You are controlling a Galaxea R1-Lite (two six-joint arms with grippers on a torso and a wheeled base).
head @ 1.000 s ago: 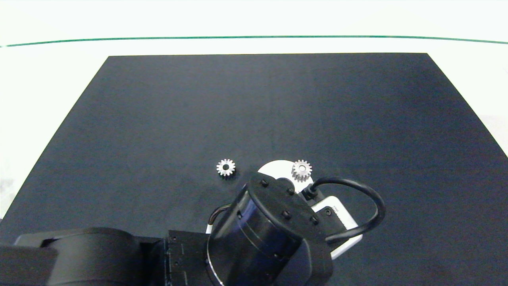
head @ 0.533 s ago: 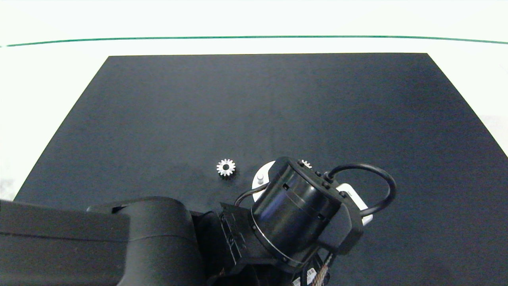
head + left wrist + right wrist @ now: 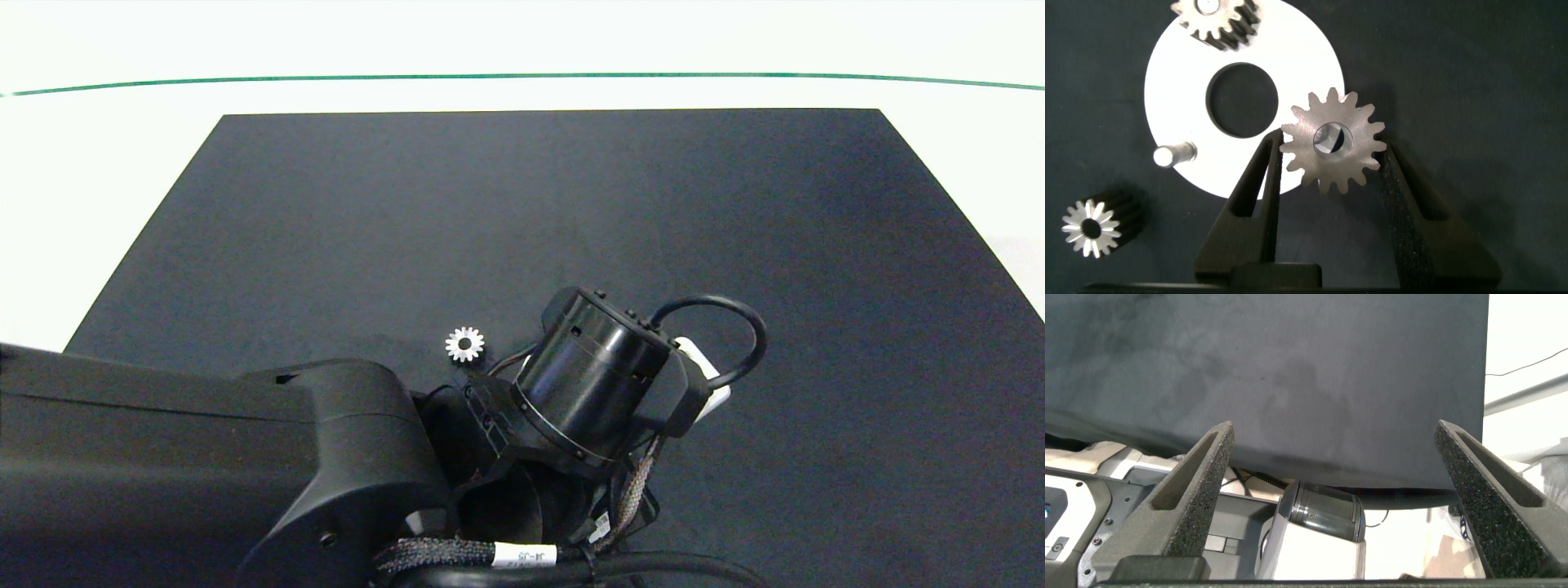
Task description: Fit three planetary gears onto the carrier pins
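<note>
In the left wrist view, my left gripper (image 3: pixel 1333 167) is shut on a silvery planetary gear (image 3: pixel 1333 140), held flat over the rim of the white carrier disc (image 3: pixel 1180 90). Something pale shows through the gear's bore. A second gear (image 3: pixel 1212 18) sits on a pin at the disc's far side. One bare carrier pin (image 3: pixel 1174 153) stands upright on the disc. A third gear (image 3: pixel 1092 229) lies loose on the mat beside the disc, and the same gear (image 3: pixel 464 344) shows in the head view. There my left wrist (image 3: pixel 596 367) hides the disc. My right gripper (image 3: pixel 1335 429) is open and holds nothing.
A dark mat (image 3: pixel 522 212) covers the table, with white table surface around it. A green line (image 3: pixel 522 77) runs along the far side. The right wrist view shows the mat's near edge and parts of the robot's base (image 3: pixel 1319 514) below it.
My left arm has moved farther over the disc. Its wrist now hides the disc and the gear on it in the head view. The loose gear has not moved.
</note>
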